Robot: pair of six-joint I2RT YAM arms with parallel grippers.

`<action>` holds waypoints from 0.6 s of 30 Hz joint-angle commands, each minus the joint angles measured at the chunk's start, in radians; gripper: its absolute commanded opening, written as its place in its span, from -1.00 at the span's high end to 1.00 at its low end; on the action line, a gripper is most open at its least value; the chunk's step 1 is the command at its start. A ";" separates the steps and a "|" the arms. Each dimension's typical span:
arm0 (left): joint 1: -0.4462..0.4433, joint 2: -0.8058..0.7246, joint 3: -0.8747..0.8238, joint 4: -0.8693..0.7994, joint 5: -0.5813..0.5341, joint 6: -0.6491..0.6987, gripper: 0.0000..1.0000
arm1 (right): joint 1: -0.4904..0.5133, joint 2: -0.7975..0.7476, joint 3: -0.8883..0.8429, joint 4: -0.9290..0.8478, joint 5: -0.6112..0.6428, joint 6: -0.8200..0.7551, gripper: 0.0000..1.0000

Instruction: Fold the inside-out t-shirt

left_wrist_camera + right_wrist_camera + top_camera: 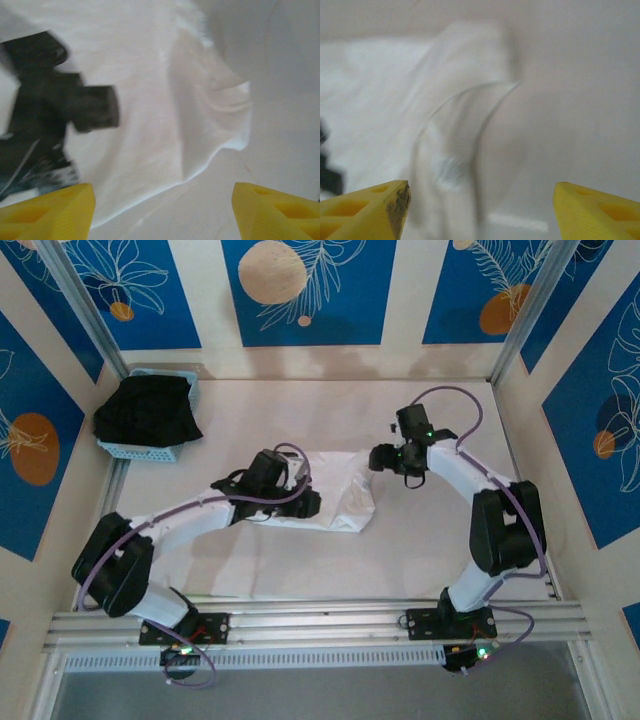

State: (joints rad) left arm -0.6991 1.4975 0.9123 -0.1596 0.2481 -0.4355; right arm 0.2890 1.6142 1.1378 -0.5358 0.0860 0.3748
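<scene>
Inside-out t-shirt: white and rumpled, lying mid-table between your two grippers, creased and not yet a neat fold.
Left gripper: raised at the shirt's left side, its wrist over the cloth.
Left fingers: check your left wrist view. The yellow pair stands wide apart with nothing between, and the shirt's loose edge curls just ahead of them.
Right gripper: further back, at the shirt's far right corner.
Right fingers: also spread wide and holding nothing. A raised fold of cloth sits ahead of them, though your view is blurred. One tip carries a dark smudge.
Basket: blue, in the far left corner, well apart from the shirt.
Black garment: heaped in that basket.
</scene>
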 commanded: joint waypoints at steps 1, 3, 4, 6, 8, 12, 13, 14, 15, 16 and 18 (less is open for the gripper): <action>-0.023 0.076 0.044 0.103 0.069 0.019 -0.43 | 0.104 -0.064 -0.082 0.061 -0.207 0.081 -0.34; -0.013 0.080 0.033 0.098 0.036 -0.027 -0.40 | 0.150 -0.091 -0.121 0.117 -0.270 0.126 -0.19; -0.001 0.069 0.018 0.093 0.013 -0.045 -0.39 | 0.170 -0.098 -0.138 0.144 -0.293 0.148 -0.13; 0.047 0.022 -0.039 0.076 -0.031 -0.078 -0.37 | 0.210 -0.080 -0.168 0.202 -0.321 0.195 -0.02; 0.107 -0.045 -0.109 0.080 -0.074 -0.101 -0.37 | 0.221 -0.036 -0.186 0.223 -0.343 0.219 0.08; 0.185 -0.064 -0.130 0.078 -0.056 -0.070 -0.38 | 0.185 0.014 -0.224 0.125 -0.269 0.208 0.26; 0.188 -0.043 -0.110 0.070 -0.049 -0.053 -0.38 | 0.161 0.016 -0.234 0.099 -0.254 0.203 0.29; 0.189 -0.022 -0.087 0.058 -0.044 -0.042 -0.38 | 0.128 0.016 -0.247 0.078 -0.242 0.197 0.31; 0.191 0.002 -0.064 0.052 -0.044 -0.035 -0.38 | 0.101 0.014 -0.256 0.059 -0.232 0.192 0.32; 0.196 0.023 -0.047 0.055 -0.044 -0.030 -0.38 | 0.064 0.009 -0.263 0.035 -0.225 0.187 0.36; 0.206 0.057 -0.011 0.051 -0.048 -0.025 -0.39 | 0.028 -0.018 -0.266 0.001 -0.193 0.176 0.38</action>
State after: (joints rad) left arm -0.5072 1.5139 0.8394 -0.0933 0.2005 -0.4896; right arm 0.3691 1.6268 0.8837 -0.4419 -0.1543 0.5575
